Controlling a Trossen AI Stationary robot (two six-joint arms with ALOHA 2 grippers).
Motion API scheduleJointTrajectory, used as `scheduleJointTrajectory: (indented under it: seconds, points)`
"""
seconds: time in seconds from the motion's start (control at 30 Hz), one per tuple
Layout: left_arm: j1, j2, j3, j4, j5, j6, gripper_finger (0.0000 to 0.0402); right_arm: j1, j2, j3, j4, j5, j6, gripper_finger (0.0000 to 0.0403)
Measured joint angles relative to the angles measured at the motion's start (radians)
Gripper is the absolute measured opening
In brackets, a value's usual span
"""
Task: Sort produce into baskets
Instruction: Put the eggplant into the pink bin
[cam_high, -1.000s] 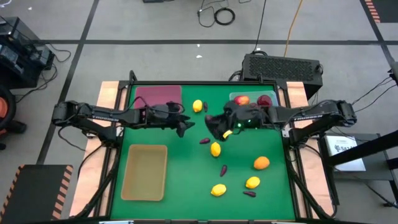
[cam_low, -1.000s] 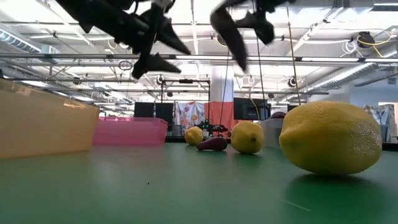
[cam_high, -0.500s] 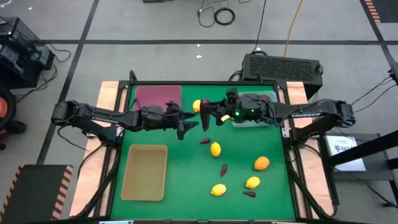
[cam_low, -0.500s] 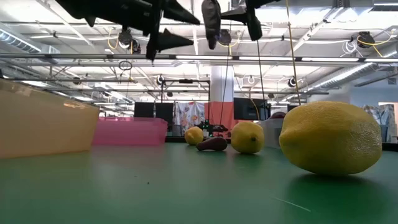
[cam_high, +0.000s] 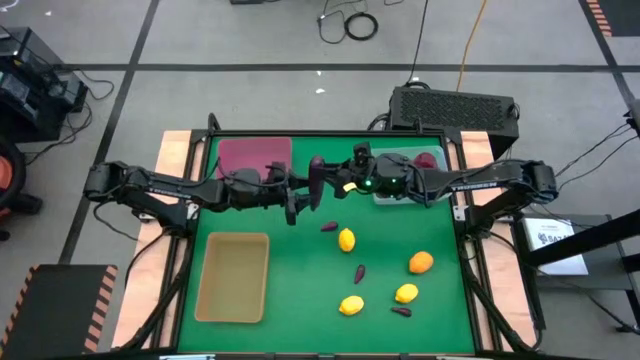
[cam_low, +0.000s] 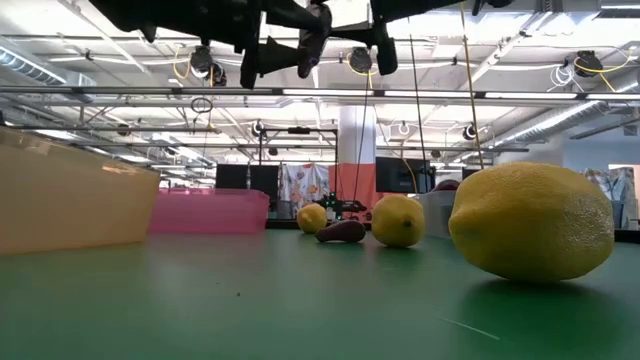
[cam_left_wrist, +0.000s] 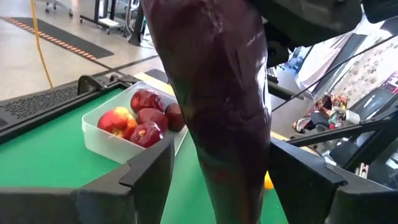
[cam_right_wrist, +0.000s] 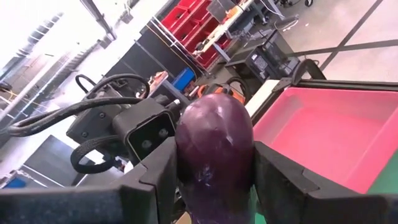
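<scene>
- Produce nearest the low camera: a large yellow lemon (cam_low: 532, 221) lies on the green table (cam_high: 300, 270), with a second lemon (cam_low: 398, 220) and a dark purple elongated vegetable (cam_low: 342, 232) farther back; seen from above, an orange fruit (cam_high: 421, 262) and more lemons lie loose toward the near right.
- Tan-yellow shallow tray (cam_high: 233, 276): sits at the near left with nothing in it.
- Held piece: a dark purple elongated eggplant (cam_high: 316, 181) hangs high above the table's middle, pinched between the fingers of the right gripper (cam_right_wrist: 214, 163), which reaches leftward across the table.
- Left gripper (cam_high: 293, 197): its fingers are spread, one on either side of the eggplant in the left wrist view. It seems to be waiting to receive the piece, which suggests a hand-over, since the maroon tray lies on the left arm's side.
- Maroon shallow tray (cam_high: 255, 153): at the far left, just behind the left arm; nothing is visible in it, and it is the likely destination.
- Clear pale-green plastic tray (cam_left_wrist: 102, 134): at the far right, holding round red apples (cam_left_wrist: 140, 117), so that sorting is already underway.
</scene>
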Motion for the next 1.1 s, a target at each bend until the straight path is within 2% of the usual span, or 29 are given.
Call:
scheduleJointTrajectory:
  seconds: [0.17,0.5,0.77,0.93,1.0,1.1]
  points:
    - [-0.001,0.000,0.000,-0.019,0.000,0.000,0.0237,0.000,0.000,0.000,-0.002,0.000,-0.007,0.0165]
    - [-0.001,0.000,0.000,-0.020,0.014,0.001,0.0124,-0.002,0.000,0.000,-0.002,-0.027,-0.054,0.0172]
    - [0.022,-0.022,0.000,-0.058,0.019,0.001,0.0134,-0.040,-0.004,0.000,-0.021,-0.134,-0.094,0.0249]
    - [0.083,-0.145,0.000,-0.267,0.012,0.033,0.0135,-0.090,-0.044,0.000,-0.082,-0.242,-0.113,0.0279]
    - [0.116,-0.210,0.000,-0.376,-0.003,0.056,0.0136,-0.104,-0.060,0.000,-0.122,-0.246,-0.114,0.0283]
    - [0.172,-0.309,0.000,-0.580,-0.077,0.060,0.0136,-0.115,-0.081,0.000,-0.182,-0.244,-0.125,0.0282]
